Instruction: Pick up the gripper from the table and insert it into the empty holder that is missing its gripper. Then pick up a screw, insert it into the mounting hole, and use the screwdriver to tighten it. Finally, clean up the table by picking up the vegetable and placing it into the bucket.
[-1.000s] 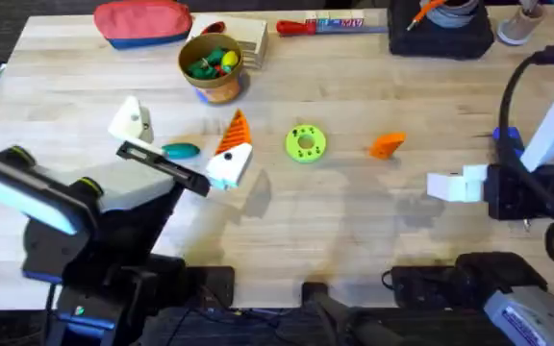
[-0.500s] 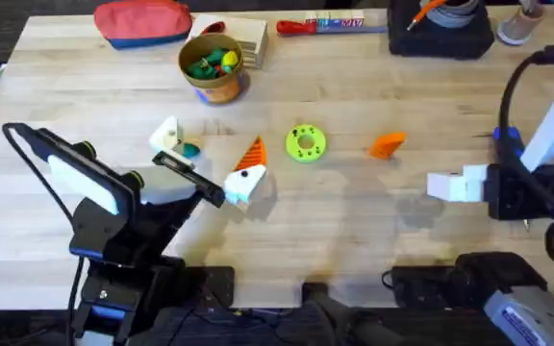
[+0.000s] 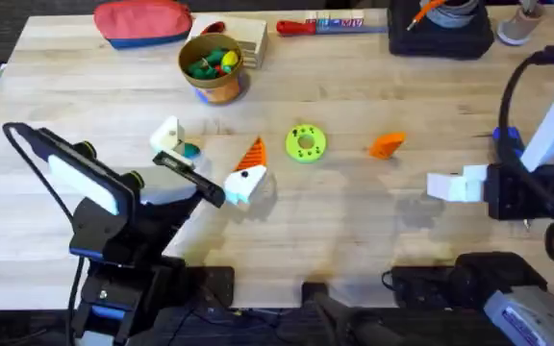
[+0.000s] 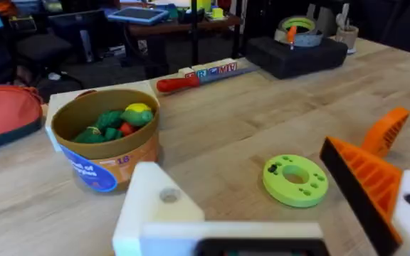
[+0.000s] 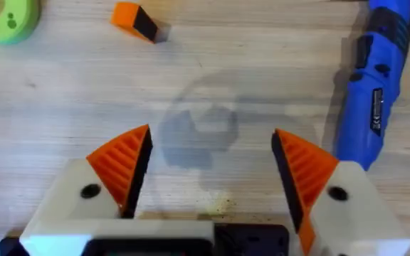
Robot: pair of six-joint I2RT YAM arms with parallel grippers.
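Left gripper point(image 3: 210, 163) spread wide, one white holder point(image 4: 159, 206) bare for the loose orange gripper point(image 3: 387, 145); right gripper point(image 5: 208, 167) likewise apart, empty beside screwdriver point(image 5: 373, 85).

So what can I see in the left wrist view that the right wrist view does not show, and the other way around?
The left wrist view alone shows the bucket with toy pieces inside, the red pouch, the red-handled tool, and the left gripper, which has one orange pad and one bare white holder. The right wrist view alone shows most of the blue screwdriver lying on the table and the right gripper, open, with both orange pads. Both views share the lime-green disc and the loose orange gripper on the wooden table.
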